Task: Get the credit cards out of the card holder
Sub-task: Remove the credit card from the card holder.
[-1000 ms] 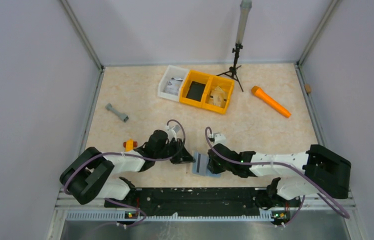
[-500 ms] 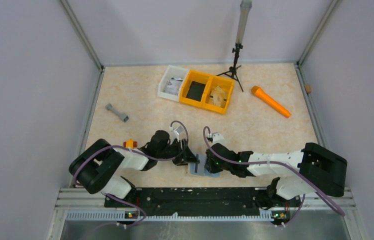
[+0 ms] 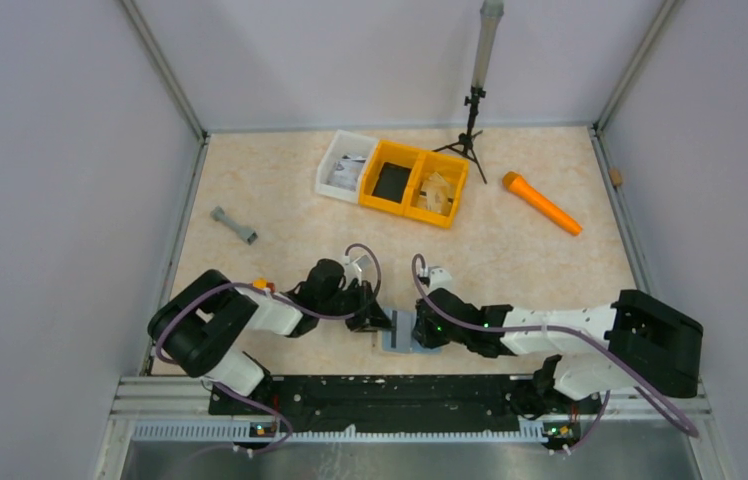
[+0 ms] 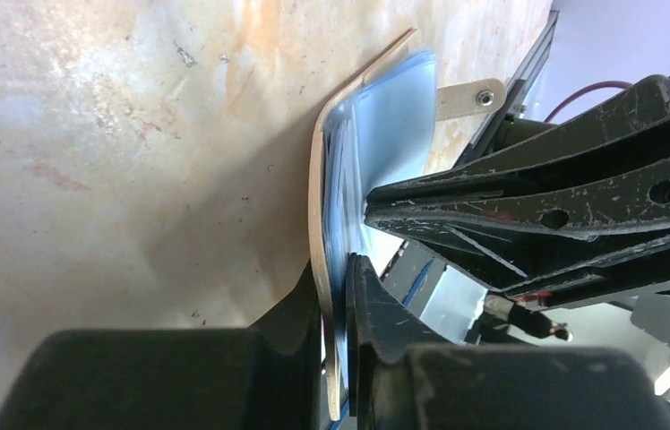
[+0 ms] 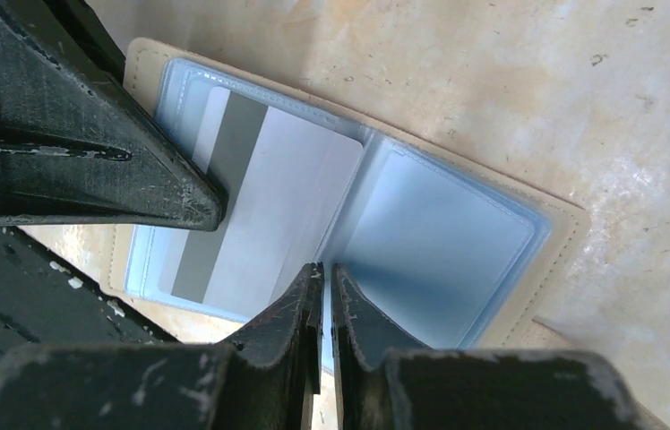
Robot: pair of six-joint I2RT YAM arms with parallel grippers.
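Note:
The card holder (image 3: 400,331) lies open on the table between both grippers. Its tan cover (image 4: 317,215) stands on edge in the left wrist view, with blue plastic sleeves (image 4: 394,116) behind it. My left gripper (image 4: 336,296) is shut on the holder's left flap, cover and sleeve pinched between its fingers. A white credit card with a grey stripe (image 5: 260,206) sits in the left sleeve. The right sleeve (image 5: 443,242) looks empty. My right gripper (image 5: 324,273) is shut, its tips at the holder's middle fold. From above, the left gripper (image 3: 382,322) and right gripper (image 3: 420,333) nearly meet.
A white bin (image 3: 345,165) and yellow bins (image 3: 418,182) stand at the back. An orange cylinder (image 3: 542,203) lies back right, a grey dumbbell-shaped piece (image 3: 234,225) at the left, and a tripod (image 3: 470,130) behind the bins. The black rail (image 3: 390,392) runs close in front of the holder.
My left gripper opened briefly, then shut on the holder's left flap, with its arm shifted slightly right. The right gripper stayed shut at the fold.

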